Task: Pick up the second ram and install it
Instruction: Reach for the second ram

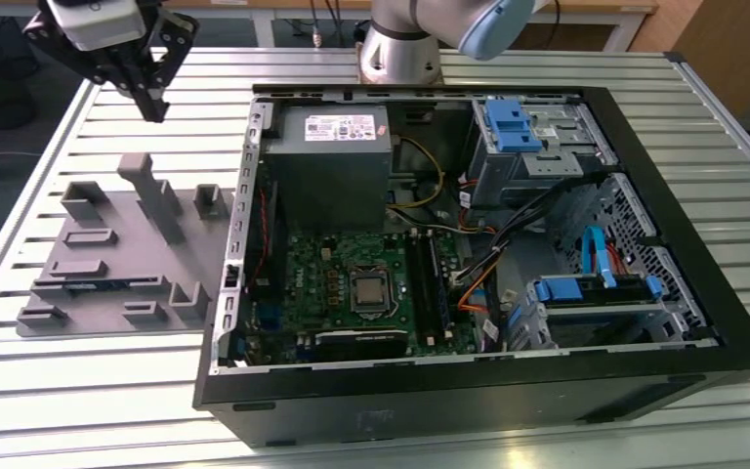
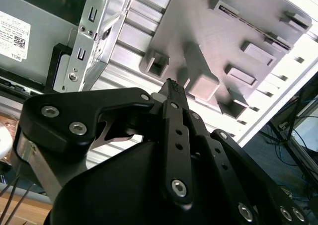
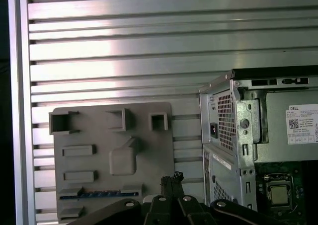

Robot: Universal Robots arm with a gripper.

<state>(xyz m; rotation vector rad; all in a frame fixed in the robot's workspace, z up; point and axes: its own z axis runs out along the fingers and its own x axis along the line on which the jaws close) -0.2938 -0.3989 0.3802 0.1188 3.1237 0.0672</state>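
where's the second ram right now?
The second ram lies in a slot of the grey tray, on the exterior view's left of the PC case; the gripper hangs apart from it.

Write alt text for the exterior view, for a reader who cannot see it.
The end effector hovers near a grey tray that holds the blue ram stick; an open computer case lies at the exterior view's right.
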